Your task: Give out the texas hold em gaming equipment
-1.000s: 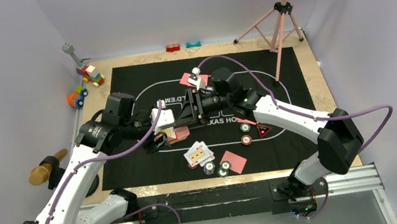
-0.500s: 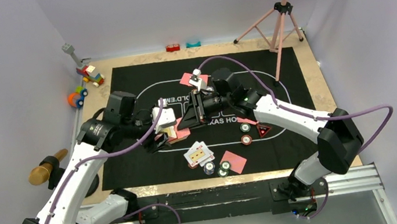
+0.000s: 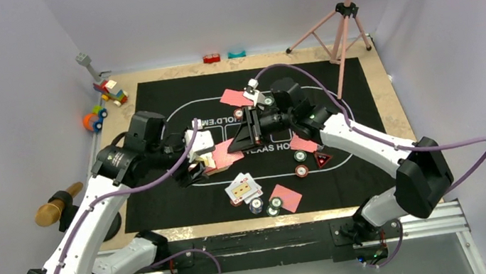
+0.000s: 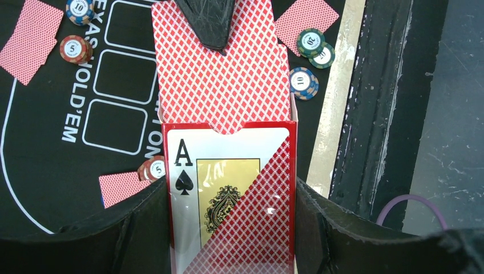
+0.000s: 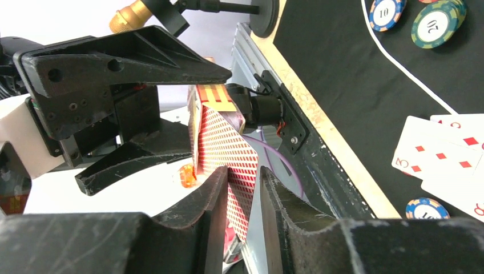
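My left gripper (image 3: pixel 195 165) is shut on a red card box (image 4: pixel 228 194) with an ace of spades on its face. A red-backed card (image 4: pixel 222 80) sticks halfway out of the box. My right gripper (image 5: pixel 244 182) is shut on that card's far end (image 5: pixel 225 137), and also shows in the top view (image 3: pixel 242 139). Face-up cards (image 3: pixel 242 188), a face-down card (image 3: pixel 286 197) and chips (image 3: pixel 265 207) lie near the mat's front. A triangle marker (image 3: pixel 322 159) and chips (image 3: pixel 300 163) lie to the right. Blue and orange-red discs show on the mat.
Another red-backed card (image 3: pixel 234 97) lies at the far middle of the black mat (image 3: pixel 363 91). Toy blocks (image 3: pixel 112 91) stand at the far left corner. A pink tripod (image 3: pixel 342 22) stands at the far right. A gold-headed microphone (image 3: pixel 56 206) sits off the table's left edge.
My right gripper has moved right and away from the box, drawing the red-backed card further out. My left gripper has stayed put with the box.
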Action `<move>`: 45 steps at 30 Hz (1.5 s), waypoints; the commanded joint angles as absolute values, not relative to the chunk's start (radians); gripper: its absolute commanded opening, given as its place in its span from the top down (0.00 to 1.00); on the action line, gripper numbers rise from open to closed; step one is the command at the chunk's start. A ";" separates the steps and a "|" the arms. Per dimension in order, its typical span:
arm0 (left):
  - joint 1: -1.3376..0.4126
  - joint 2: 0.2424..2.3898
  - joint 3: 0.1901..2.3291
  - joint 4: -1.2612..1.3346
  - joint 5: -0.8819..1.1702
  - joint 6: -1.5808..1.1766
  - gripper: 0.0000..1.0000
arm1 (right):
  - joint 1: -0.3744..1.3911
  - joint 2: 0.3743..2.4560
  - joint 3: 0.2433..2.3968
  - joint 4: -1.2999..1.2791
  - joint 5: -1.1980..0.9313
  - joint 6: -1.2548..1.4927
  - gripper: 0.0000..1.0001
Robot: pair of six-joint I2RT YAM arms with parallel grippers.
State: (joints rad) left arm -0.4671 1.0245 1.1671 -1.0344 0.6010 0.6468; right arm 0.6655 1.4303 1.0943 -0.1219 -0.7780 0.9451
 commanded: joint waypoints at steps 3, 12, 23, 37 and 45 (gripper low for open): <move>-0.466 0.985 1.196 -0.999 0.651 0.608 1.00 | 0.652 1.403 1.088 -0.187 -0.767 0.895 0.69; -0.466 0.963 1.168 -1.000 0.660 0.586 1.00 | 0.614 1.361 1.125 -0.254 -0.762 0.873 0.83; -0.465 0.968 1.149 -1.005 0.653 0.566 1.00 | 0.518 1.269 1.202 -0.298 -0.777 0.860 1.00; -0.453 0.963 1.216 -1.207 0.683 0.595 1.00 | 0.615 1.457 1.489 -0.721 0.039 0.303 1.00; -0.450 0.898 1.220 -1.268 0.691 0.616 1.00 | 0.809 1.676 1.578 -0.547 0.582 0.083 1.00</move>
